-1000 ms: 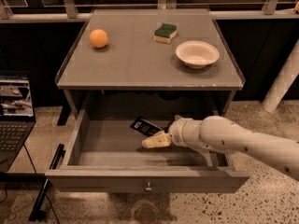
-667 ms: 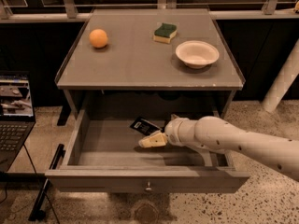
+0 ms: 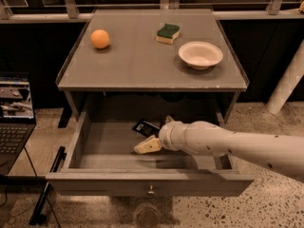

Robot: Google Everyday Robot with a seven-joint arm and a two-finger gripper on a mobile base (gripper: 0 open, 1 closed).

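**Gripper (image 3: pixel 149 144) inside the open drawer (image 3: pixel 95 146)**

The gripper sits mid-drawer, just in front of a dark packet (image 3: pixel 144 126) lying toward the drawer's back edge. It is spread open.

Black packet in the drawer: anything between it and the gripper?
Nothing visible. The gripper is inside the open drawer, just on the near side of the black packet. In view, it overlaps the packet's right end.
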